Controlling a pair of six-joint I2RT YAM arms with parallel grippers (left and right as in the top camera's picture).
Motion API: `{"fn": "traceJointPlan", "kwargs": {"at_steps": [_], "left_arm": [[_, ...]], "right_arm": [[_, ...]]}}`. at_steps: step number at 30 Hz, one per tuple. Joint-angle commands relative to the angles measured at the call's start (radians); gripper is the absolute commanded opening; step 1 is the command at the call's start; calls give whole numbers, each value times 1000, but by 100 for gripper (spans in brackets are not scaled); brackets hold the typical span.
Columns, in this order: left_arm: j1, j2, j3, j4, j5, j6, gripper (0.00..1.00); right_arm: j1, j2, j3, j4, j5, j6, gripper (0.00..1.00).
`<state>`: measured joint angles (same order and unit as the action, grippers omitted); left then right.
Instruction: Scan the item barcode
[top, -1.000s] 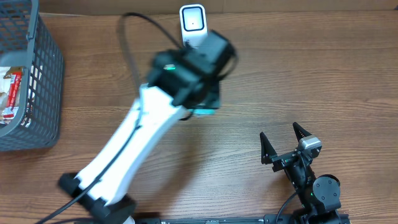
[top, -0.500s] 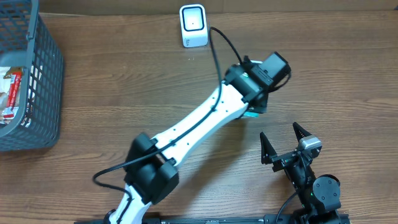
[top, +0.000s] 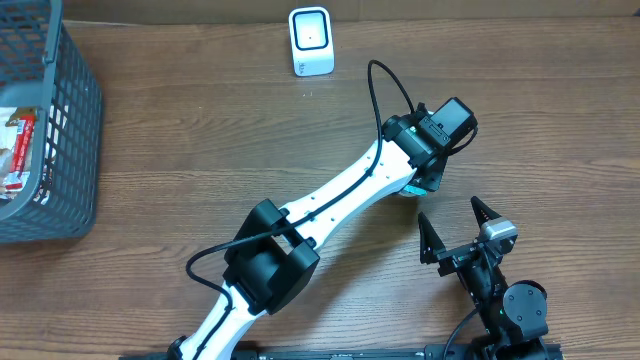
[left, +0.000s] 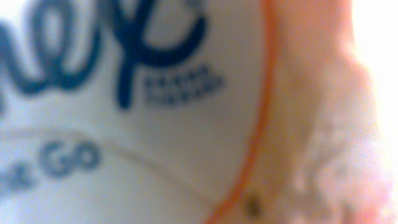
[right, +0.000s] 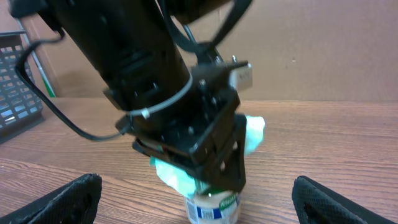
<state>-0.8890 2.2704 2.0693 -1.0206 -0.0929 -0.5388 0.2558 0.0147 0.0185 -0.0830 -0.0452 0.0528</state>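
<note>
The cup (right: 213, 210) stands upright right of the middle of the surface (top: 560, 120), about halfway between the far and near edges, touching or only just above it, and well apart from the scanner (top: 311, 41) at the middle of the far edge. The left hand (right: 211, 186) is closed about halfway around its upper part and appears to hold it. The left wrist view is filled by its white, blue-lettered side. A printed label sits low on the cup, too small to confirm as the barcode. The right hand (top: 455, 228) rests spread wide just nearer, holding nothing. The basket (top: 70, 120) occupies the left edge. In the inspector's judgement, a sound scan requires lifting the cup clear of the right hand, carrying it to the far edge, turning the label squarely toward the scanner window with fingers off the code, and holding it steady.
</note>
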Motion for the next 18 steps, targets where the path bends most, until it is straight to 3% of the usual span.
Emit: {"fn": "traceJointPlan", "kwargs": {"at_steps": [1, 3, 8, 15, 18], "left_arm": [[-10, 26, 26, 13, 9, 59, 29], [-10, 32, 26, 13, 17, 61, 31], [-9, 32, 26, 4, 61, 91, 47], [-13, 32, 25, -1, 60, 91, 48], [-13, 32, 25, -1, 61, 90, 64]], "right_arm": [[-3, -12, -11, 2, -1, 3, 100], [-3, -12, -11, 2, -1, 4, 100], [-3, -12, -11, 2, -1, 4, 100], [-3, -12, -11, 2, -1, 4, 100], [-3, -12, -11, 2, -1, 4, 100]]}}
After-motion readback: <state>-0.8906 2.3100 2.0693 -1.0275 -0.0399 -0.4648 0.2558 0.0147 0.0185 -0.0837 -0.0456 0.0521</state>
